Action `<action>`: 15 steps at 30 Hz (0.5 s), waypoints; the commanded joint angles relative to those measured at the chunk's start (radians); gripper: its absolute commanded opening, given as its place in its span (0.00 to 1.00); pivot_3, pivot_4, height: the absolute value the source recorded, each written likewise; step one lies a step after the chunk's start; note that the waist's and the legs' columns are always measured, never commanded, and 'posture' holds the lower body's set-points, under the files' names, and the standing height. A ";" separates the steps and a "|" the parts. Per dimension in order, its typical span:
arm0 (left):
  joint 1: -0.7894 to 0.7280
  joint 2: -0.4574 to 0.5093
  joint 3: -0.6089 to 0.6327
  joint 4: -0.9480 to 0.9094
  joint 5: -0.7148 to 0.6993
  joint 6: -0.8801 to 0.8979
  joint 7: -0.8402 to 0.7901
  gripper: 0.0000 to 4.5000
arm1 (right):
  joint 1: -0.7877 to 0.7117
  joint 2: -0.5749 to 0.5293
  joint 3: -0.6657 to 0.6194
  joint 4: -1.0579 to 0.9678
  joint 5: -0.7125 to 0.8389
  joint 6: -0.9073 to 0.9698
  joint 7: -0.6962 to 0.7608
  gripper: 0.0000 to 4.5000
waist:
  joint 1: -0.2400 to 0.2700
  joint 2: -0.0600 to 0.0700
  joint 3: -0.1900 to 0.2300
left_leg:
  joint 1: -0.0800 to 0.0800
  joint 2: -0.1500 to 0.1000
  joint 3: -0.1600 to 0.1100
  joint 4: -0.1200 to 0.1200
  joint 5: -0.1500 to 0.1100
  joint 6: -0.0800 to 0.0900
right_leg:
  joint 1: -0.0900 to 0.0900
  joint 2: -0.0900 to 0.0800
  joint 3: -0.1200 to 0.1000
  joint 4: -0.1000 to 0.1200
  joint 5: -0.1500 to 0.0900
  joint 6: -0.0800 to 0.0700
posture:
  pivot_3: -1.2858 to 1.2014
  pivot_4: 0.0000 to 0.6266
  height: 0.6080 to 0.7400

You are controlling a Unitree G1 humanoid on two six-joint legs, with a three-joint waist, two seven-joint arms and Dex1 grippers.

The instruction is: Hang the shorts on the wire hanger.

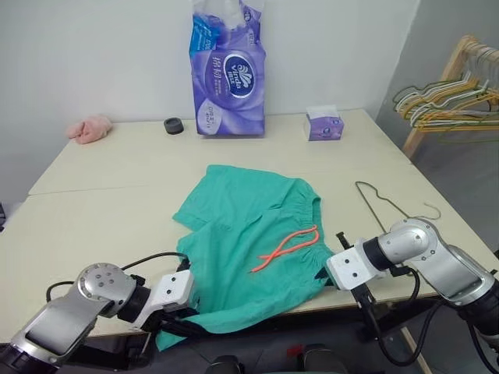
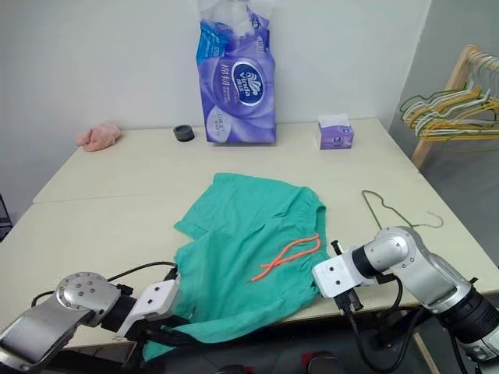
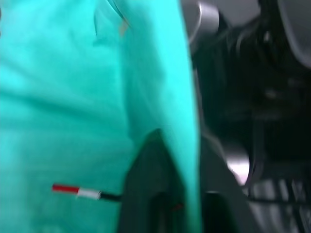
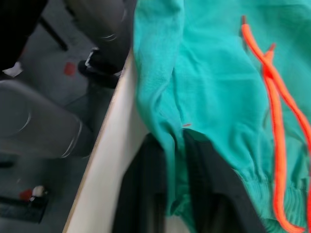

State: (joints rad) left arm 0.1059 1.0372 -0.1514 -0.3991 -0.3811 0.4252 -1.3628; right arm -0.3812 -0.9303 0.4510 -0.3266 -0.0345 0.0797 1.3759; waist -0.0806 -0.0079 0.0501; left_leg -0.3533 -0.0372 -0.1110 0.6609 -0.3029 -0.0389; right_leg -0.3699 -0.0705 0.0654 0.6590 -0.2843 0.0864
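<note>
I see the shorts (image 1: 251,249) lying rumpled on the near half of the table (image 1: 93,210), teal-green, with the gathered waistband toward my right and the orange-pink drawstring (image 1: 287,246) looped across the front; the near hem spills over the table's front edge. The wire hanger (image 1: 383,200) lies flat on the table just beyond my right arm, apart from the shorts.

My left gripper (image 1: 178,318) sits at the near left corner of the cloth, and its wrist view shows a fold of the fabric running between the two black fingers (image 3: 148,194). My right gripper (image 1: 331,274) is at the waistband end by the table edge, with the hem between its fingers (image 4: 141,194) as well. Both are nearly closed, pinching the cloth.

The tall purple pack of tissue (image 1: 228,74) at the back carries a logo I can't read. Beside it are a small purple box (image 1: 323,123), a black ring-shaped object (image 1: 173,125) and a pink cloth (image 1: 89,128). Cream table, white wall, a wooden rack (image 1: 452,93) of coloured hangers (image 1: 448,107) at right.
</note>
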 commanded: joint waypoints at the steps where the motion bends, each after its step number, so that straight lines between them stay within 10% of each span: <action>1: 0.001 0.004 0.037 -0.060 -0.074 0.063 0.006 0.41 | -0.004 -0.048 -0.053 -0.034 0.060 -0.001 0.060 0.43 | 0.001 0.000 0.000 | 0.000 0.000 0.000 0.000 0.000 0.000 | 0.000 0.000 0.000 0.000 0.000 0.000 | 0.49 0.00 1.00; 7: 0.002 0.020 0.063 -0.098 -0.126 0.128 0.017 0.81 | 0.025 -0.077 -0.164 -0.042 0.167 0.035 0.042 0.89 | 0.000 0.000 0.000 | 0.000 0.001 0.000 0.000 0.000 0.000 | 0.000 0.000 -0.001 0.000 0.000 0.000 | 0.49 0.00 1.00; 10: -0.035 -0.039 0.085 -0.105 -0.150 0.133 0.081 0.99 | 0.059 -0.010 -0.311 -0.034 0.287 0.195 -0.099 0.89 | 0.004 -0.001 0.000 | 0.000 0.001 -0.001 0.000 0.000 0.000 | 0.001 0.000 -0.001 0.000 0.000 0.000 | 0.49 0.00 1.00; 15: -0.237 -0.296 0.113 -0.044 -0.081 0.064 0.368 0.99 | 0.081 0.174 -0.548 0.054 0.353 0.417 -0.443 0.89 | 0.037 -0.004 -0.002 | 0.001 0.000 -0.002 0.002 0.000 0.000 | 0.002 0.000 0.000 0.000 0.001 0.000 | 0.48 0.00 1.00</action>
State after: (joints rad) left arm -0.0857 0.7607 -0.0748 -0.4516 -0.4879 0.5245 -1.0828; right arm -0.3029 -0.7774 -0.0208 -0.2897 0.2986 0.4478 1.0393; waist -0.0435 -0.0122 0.0482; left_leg -0.3528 -0.0380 -0.1136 0.6630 -0.3028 -0.0391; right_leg -0.3684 -0.0710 0.0647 0.6587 -0.2833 0.0867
